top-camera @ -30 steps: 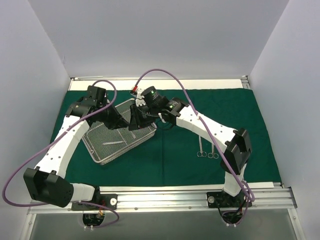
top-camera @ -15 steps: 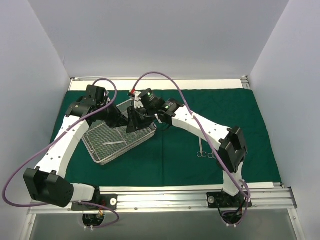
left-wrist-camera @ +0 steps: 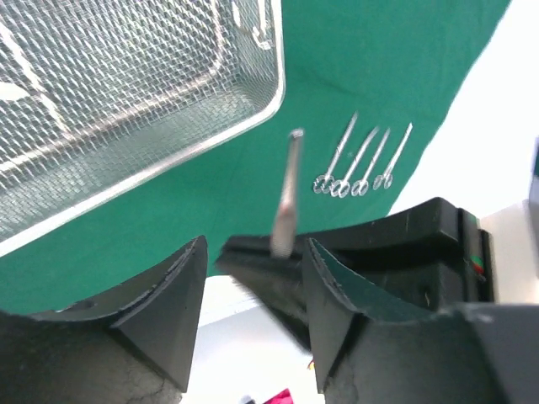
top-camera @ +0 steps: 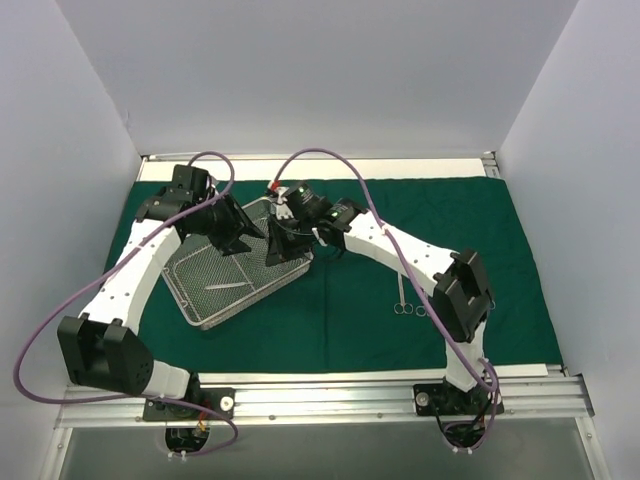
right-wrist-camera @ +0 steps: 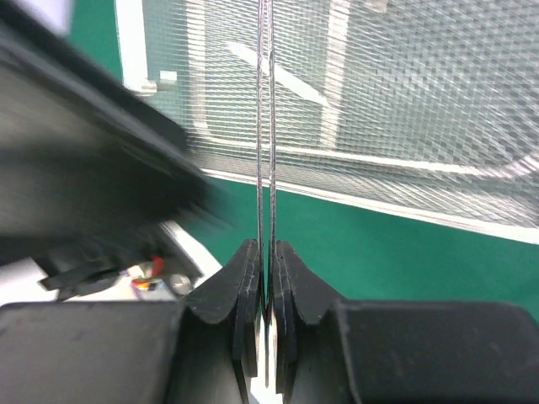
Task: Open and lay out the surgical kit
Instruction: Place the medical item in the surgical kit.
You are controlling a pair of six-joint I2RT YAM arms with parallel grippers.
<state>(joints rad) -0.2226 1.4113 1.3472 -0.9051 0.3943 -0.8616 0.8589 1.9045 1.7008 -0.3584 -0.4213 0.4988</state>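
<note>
The dark green drape (top-camera: 350,320) lies spread over the table, and the silver mesh tray (top-camera: 215,300) sits on its left half. My right gripper (top-camera: 278,250) hangs over the tray's right corner, shut on slim steel forceps (right-wrist-camera: 265,126) whose two thin blades run straight out from its jaws (right-wrist-camera: 270,248). Close by on the left is my left gripper (top-camera: 237,240). It stands open (left-wrist-camera: 253,252) with nothing between its fingers, and beyond them I see the forceps (left-wrist-camera: 287,202) in the other gripper. One slim instrument (top-camera: 228,287) lies in the tray.
Several ring-handled instruments (top-camera: 410,300) lie side by side on the drape right of centre, also in the left wrist view (left-wrist-camera: 362,160). White walls close in both sides and the back. The drape's right half carries nothing else.
My left gripper has opened, let go of the forceps and shifted a little toward the back wall. The right gripper has closed on the forceps and holds them alone.
</note>
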